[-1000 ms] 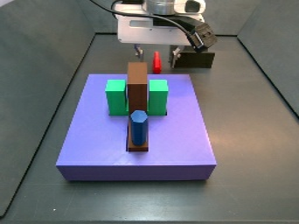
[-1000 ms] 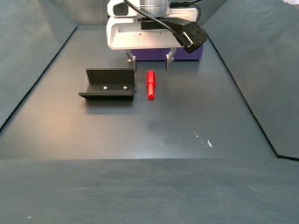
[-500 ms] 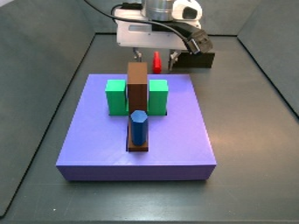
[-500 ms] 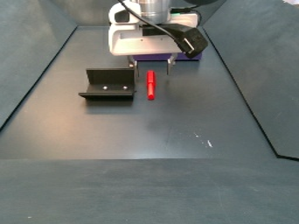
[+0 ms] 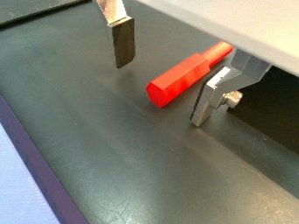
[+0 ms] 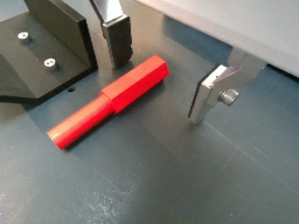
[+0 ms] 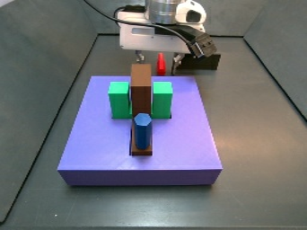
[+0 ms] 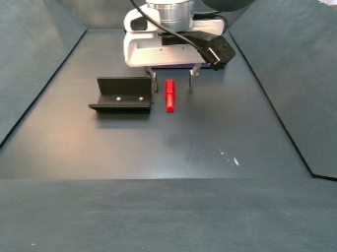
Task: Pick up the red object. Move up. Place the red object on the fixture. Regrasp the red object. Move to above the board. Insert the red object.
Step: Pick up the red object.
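The red object [image 6: 107, 101] is a small red peg lying flat on the dark floor; it shows in both wrist views [image 5: 187, 73] and in a side view [image 8: 170, 94]. My gripper [image 6: 162, 81] is open and low over the peg's thick end, one finger [image 6: 117, 44] on each side, not touching it. In a side view the gripper [image 8: 172, 81] hangs just above the peg. The fixture [image 8: 120, 95] stands on the floor beside the peg. The purple board [image 7: 142, 135] carries green blocks [image 7: 120, 99], a brown bar [image 7: 142, 86] and a blue cylinder [image 7: 142, 131].
Dark walls enclose the floor on both sides [image 8: 39, 89]. The fixture's upright plate [image 6: 52, 35] stands close to one finger.
The gripper has come down toward the floor, so its fingers now straddle the red peg. The peg, fixture and board have not moved.
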Tool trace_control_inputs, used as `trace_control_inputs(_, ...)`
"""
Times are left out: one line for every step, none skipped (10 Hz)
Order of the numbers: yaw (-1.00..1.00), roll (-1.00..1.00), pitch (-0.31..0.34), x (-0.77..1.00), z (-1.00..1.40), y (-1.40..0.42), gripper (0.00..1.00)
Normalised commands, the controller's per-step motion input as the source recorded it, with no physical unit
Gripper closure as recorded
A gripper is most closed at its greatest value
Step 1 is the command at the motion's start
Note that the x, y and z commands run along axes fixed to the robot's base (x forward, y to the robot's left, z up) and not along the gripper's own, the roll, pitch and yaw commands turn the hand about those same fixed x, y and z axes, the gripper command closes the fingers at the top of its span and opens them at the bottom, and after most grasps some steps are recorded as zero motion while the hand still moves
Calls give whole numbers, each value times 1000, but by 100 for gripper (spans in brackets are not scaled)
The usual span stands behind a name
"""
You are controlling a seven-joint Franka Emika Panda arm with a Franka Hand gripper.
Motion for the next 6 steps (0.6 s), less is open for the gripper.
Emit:
trace_control_inputs(0, 0, 0, 0, 0, 0, 0)
trace_control_inputs(0, 0, 0, 0, 0, 0, 100)
trace_control_inputs(0, 0, 0, 0, 0, 0, 100)
trace_control_inputs(0, 0, 0, 0, 0, 0, 100)
trace_control_inputs(0, 0, 0, 0, 0, 0, 100)
trace_control_inputs(0, 0, 0, 0, 0, 0, 100)
